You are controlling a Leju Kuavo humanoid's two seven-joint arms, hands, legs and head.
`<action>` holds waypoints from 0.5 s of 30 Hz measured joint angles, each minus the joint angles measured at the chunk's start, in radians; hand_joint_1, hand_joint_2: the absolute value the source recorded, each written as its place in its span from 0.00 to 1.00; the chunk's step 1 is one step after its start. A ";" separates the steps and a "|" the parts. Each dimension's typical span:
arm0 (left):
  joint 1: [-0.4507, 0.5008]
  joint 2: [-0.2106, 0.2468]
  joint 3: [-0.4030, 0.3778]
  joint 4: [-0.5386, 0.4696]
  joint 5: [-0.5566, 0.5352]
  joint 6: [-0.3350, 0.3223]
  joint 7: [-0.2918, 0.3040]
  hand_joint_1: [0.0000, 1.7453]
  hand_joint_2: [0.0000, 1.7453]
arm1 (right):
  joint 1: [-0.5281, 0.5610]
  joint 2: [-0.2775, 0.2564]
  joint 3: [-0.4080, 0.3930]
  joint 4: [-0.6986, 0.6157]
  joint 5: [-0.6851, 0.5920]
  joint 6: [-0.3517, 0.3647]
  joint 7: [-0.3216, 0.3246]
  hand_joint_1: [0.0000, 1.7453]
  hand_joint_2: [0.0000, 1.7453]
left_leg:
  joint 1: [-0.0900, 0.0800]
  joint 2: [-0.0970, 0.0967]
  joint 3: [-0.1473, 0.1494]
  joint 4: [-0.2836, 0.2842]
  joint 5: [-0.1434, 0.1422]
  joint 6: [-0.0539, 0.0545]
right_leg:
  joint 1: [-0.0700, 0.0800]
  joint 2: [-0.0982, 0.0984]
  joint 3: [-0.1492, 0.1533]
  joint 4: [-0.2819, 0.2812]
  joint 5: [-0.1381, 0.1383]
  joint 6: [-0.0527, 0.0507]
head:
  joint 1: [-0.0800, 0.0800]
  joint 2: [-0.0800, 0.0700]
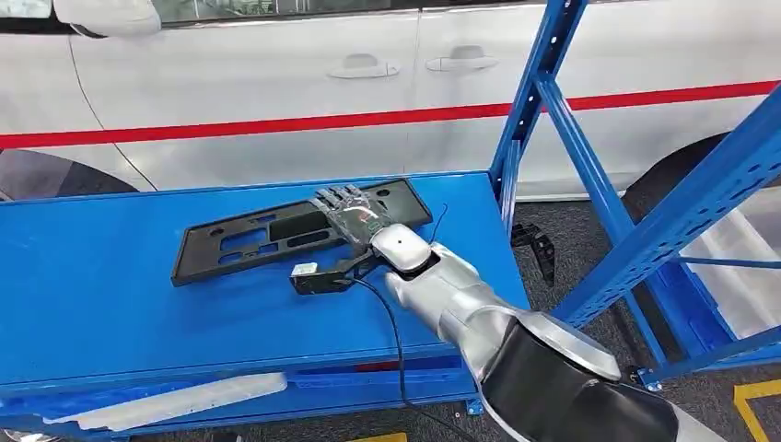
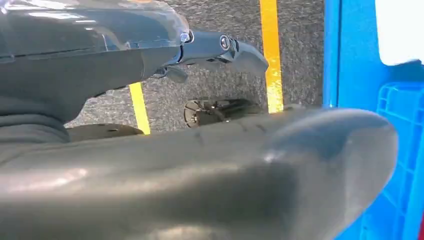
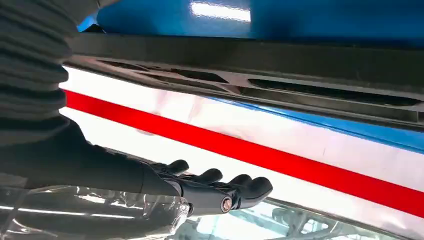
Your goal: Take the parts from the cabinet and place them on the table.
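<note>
A flat black plastic part [image 1: 267,235] with several cut-outs lies on the blue table [image 1: 92,295], stretching from the middle toward the back right. My right hand [image 1: 355,216] hangs just above the part's right end, fingers stretched out and holding nothing. In the right wrist view a gap shows between the fingers [image 3: 220,187] and the part [image 3: 250,60]. My left hand [image 2: 165,150] hangs by the floor with its fingers [image 2: 220,47] straight and nothing in them.
A white car with a red stripe [image 1: 276,83] stands right behind the table. The blue rack's posts and braces [image 1: 589,184] rise at the table's right end. A white strip [image 1: 175,401] lies along the front edge. A blue crate [image 2: 400,125] is near my left hand.
</note>
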 joint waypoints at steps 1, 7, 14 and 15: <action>0.002 0.000 0.000 0.000 0.000 0.000 0.001 0.00 0.00 | 0.001 0.001 0.000 0.000 0.000 0.000 -0.001 0.00 1.00 | 0.000 0.000 0.000 0.000 0.000 0.000 | 0.000 0.000 0.000 0.000 0.000 0.000 | 0.000 0.000; 0.010 -0.003 -0.001 0.000 -0.003 0.002 0.003 0.00 0.00 | 0.007 0.002 0.000 0.000 0.008 0.001 -0.015 0.00 1.00 | 0.000 0.000 0.000 0.000 0.000 0.000 | 0.000 0.000 0.000 0.000 0.000 0.000 | 0.000 0.000; 0.019 -0.010 -0.001 0.000 0.007 0.015 -0.005 0.00 0.00 | 0.011 0.005 0.000 0.000 0.014 0.000 -0.021 0.00 0.00 | 0.000 0.000 0.000 0.000 0.000 0.000 | 0.000 0.000 0.000 0.000 0.000 0.000 | 0.000 0.000; 0.021 -0.010 -0.001 0.000 0.008 0.016 -0.007 0.00 0.00 | 0.012 0.005 0.000 0.000 0.014 0.000 -0.021 0.00 0.00 | 0.000 0.000 0.000 0.000 0.000 0.000 | 0.000 0.000 0.000 0.000 0.000 0.000 | 0.000 0.000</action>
